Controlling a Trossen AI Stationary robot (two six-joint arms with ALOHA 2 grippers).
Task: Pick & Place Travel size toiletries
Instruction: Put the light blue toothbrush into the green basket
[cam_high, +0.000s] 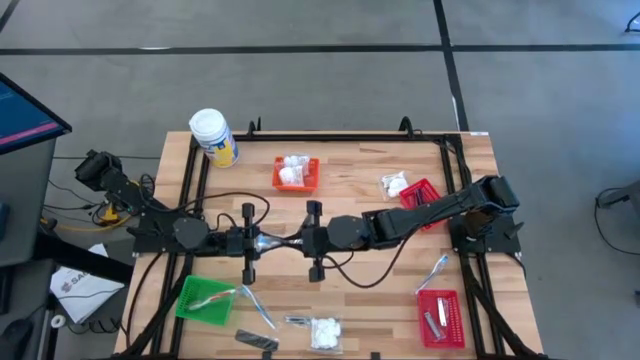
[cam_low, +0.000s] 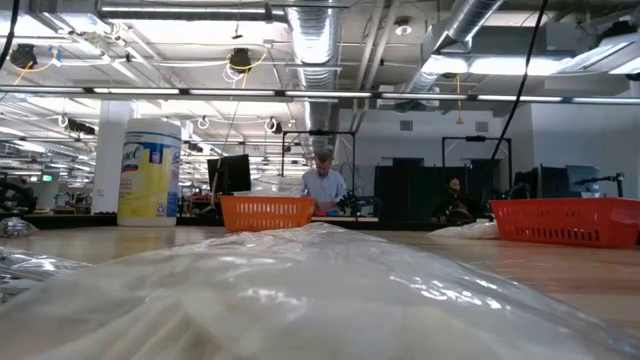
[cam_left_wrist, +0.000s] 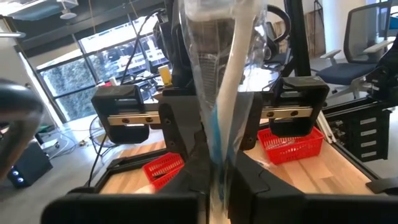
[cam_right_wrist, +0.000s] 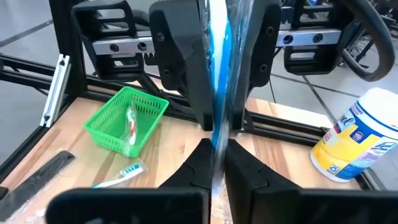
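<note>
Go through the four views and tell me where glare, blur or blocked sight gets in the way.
High view: even light, sharp, no glare. Low view: a crinkled clear wrapper close to the lens fills the lower half, blurred and glinting under the ceiling lights. Left wrist view: the clear-wrapped toothbrush, pinched between both grippers, is out of focus. Right wrist view: the same toothbrush hides the centre; the green basket stays clear.

A white-lidded, yellow-labelled jar (cam_high: 214, 137) is stood at the table's (cam_high: 350, 190) far left corner. An orange basket (cam_high: 296, 174), a green basket (cam_high: 203, 298) and two red baskets (cam_high: 440, 318) are spread about.

Grey floor (cam_high: 330, 25); ceiling ducts (cam_low: 318, 40); office chair (cam_left_wrist: 367, 43).
</note>
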